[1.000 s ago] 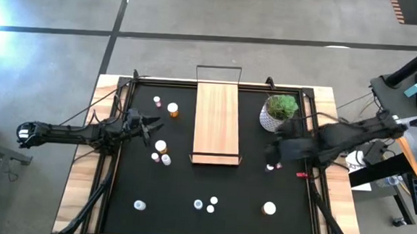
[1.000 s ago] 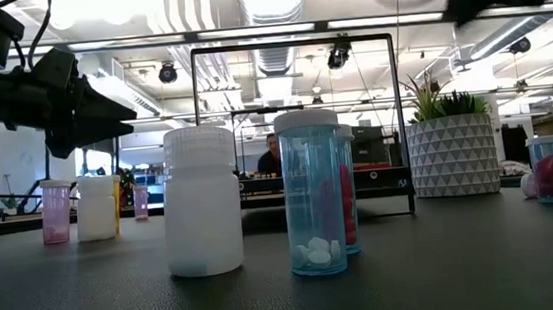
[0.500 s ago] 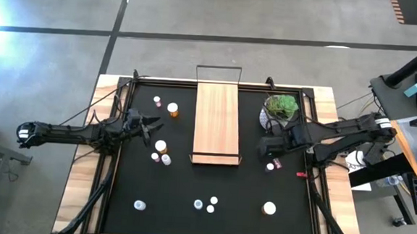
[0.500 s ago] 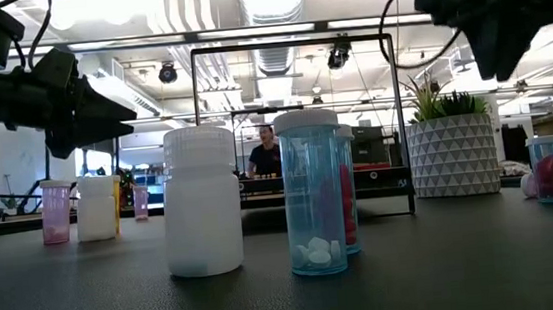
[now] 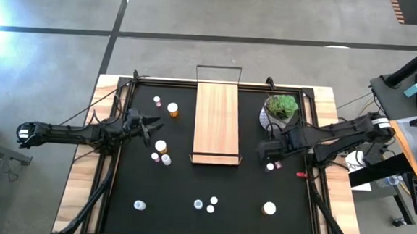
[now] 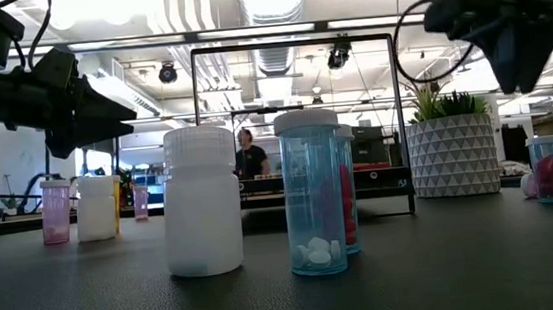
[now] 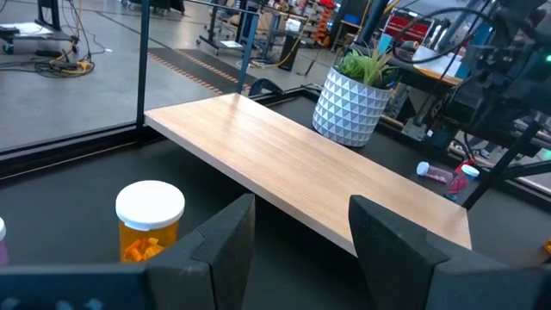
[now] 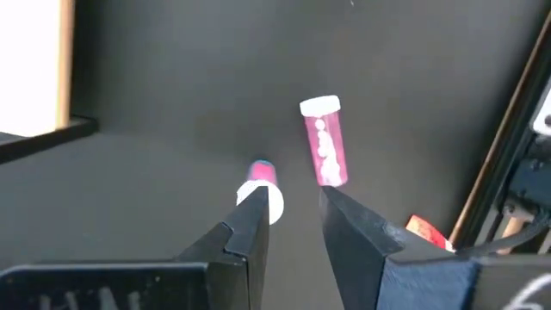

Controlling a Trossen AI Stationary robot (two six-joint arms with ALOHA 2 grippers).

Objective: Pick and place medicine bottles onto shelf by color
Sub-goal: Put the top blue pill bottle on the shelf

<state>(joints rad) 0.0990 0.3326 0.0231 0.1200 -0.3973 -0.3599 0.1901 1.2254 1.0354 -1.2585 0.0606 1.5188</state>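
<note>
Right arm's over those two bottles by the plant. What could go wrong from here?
1. The right end effector is above two close bottles: upright blue bottle and lying pink bottle. Descending may knock either one.
2. The lying one could roll when touched.
3. The plant stands close behind the arm and could be brushed.

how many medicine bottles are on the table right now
12 bottles. Five left of the shelf: two at the back, three mid-table. Five along the front. Two by the right gripper, one lying down. The arms may hide more.
</note>
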